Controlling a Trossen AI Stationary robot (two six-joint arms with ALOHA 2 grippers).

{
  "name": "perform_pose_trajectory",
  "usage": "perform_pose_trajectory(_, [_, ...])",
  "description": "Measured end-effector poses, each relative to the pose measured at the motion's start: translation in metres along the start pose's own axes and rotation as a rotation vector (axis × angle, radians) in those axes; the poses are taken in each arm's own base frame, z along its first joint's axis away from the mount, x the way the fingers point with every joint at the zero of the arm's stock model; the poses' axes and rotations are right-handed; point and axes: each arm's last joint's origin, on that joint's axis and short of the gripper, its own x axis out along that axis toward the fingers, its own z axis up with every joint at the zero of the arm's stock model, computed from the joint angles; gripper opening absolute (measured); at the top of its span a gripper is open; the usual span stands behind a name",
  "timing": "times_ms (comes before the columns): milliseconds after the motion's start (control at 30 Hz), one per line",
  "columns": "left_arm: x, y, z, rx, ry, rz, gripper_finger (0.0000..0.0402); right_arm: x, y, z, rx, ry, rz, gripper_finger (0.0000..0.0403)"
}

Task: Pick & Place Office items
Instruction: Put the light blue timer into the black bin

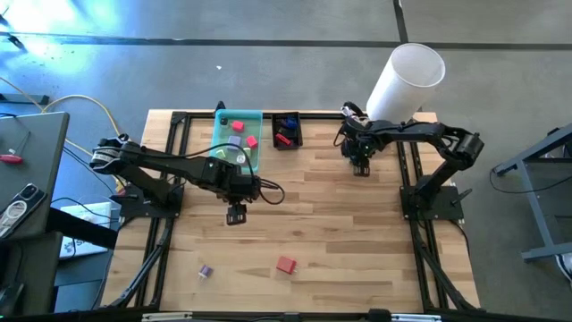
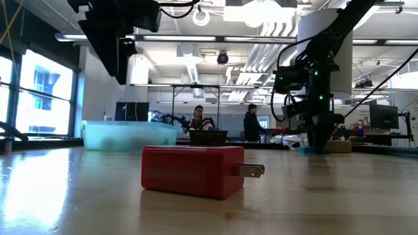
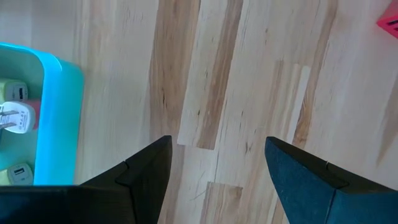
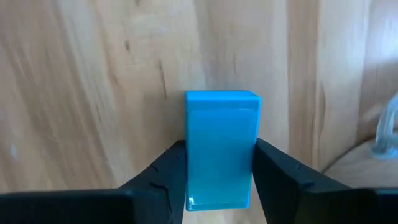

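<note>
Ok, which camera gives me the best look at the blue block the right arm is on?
The right wrist view: the blue block fills the frame between the right gripper fingers, which touch both its sides. The high view hides it under the gripper. The low view shows only a sliver at the table. The left wrist view misses it.

No readable text, label, brand, number or sign shows on any object in any of the four views
</note>
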Motion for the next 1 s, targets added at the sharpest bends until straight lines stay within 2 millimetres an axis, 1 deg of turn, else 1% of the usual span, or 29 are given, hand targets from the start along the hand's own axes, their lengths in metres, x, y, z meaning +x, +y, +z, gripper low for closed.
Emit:
perform_pose_trajectory(100, [0.000,-0.002,0.000,-0.004,-0.001,-0.002,0.0249,0.000,0.002,0.000,0.082,0.013,-0.011,0.0139])
perform_pose_trajectory(233, [0.000,-0.005,-0.001,-0.018,-0.004,-0.008,0.0249,-0.004,0.009,0.001,0.128,0.031,-0.053,0.0139])
perform_pose_trajectory(367, [-0.001,-0.007,-0.002,0.007,-0.011,0.002,0.0249,-0.017,0.024,0.007,0.126,-0.009,-0.085,0.0139])
perform_pose_trajectory(500, [-0.001,-0.005,0.005,-0.038,-0.110,0.105,0.0249,-0.035,0.048,0.015,0.081,-0.081,-0.142,0.0139])
perform_pose_trajectory(600, [-0.002,-0.004,0.010,-0.055,-0.181,0.162,0.0249,-0.051,0.072,0.021,0.059,-0.174,-0.180,0.0139])
perform_pose_trajectory(700, [-0.002,-0.004,0.014,-0.044,-0.232,0.202,0.0249,-0.066,0.099,0.028,0.039,-0.303,-0.198,0.0139])
perform_pose_trajectory(833, [0.005,-0.003,0.016,-0.011,-0.272,0.218,0.0249,-0.085,0.134,0.037,-0.023,-0.498,-0.217,0.0139])
perform_pose_trajectory(900, [0.009,0.000,0.015,-0.014,-0.270,0.223,0.0249,-0.093,0.146,0.045,-0.030,-0.611,-0.225,0.0139])
perform_pose_trajectory(1000, [0.018,0.005,0.014,-0.033,-0.278,0.228,0.0249,-0.105,0.155,0.056,-0.009,-0.792,-0.194,0.0139])
